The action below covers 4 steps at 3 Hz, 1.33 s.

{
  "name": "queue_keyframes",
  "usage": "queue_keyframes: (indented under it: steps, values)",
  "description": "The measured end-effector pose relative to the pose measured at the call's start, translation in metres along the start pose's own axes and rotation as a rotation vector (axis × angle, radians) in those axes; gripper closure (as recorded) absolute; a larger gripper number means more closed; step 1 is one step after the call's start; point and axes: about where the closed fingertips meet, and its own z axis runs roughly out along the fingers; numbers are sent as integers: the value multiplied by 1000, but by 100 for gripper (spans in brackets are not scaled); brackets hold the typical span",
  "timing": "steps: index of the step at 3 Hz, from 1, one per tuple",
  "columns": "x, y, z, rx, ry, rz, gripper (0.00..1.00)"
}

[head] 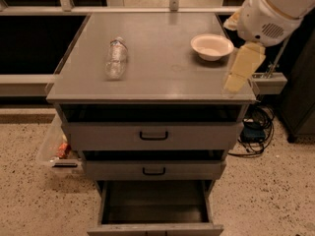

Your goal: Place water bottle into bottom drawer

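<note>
Cabinet top point(157, 82): everything I need is up here. Bottom drawer point(155, 203) is pulled open with a bare dark interior, so that part's ready. Gripper point(242, 69) hangs off the cabinet's right front corner, carrying nothing; it's spread wide open. White bowl point(211, 45) sits back right, near the gripper. Water bottle point(116, 58) lies on its side on the left of the top, well apart from the gripper, untouched. My read: reach, grasp, carry down and release all left.
</note>
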Motion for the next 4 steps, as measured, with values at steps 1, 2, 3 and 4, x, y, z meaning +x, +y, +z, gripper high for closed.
queue_keyframes:
  steps: [1,2,3,4]
  values:
    - [-26,-39,22,20,-49,0,0]
    - [-48,-72,44,31,-80,30,0]
    - [-70,-98,66,29,-101,94,0]
    - [-100,-113,92,-7,-112,155,0]
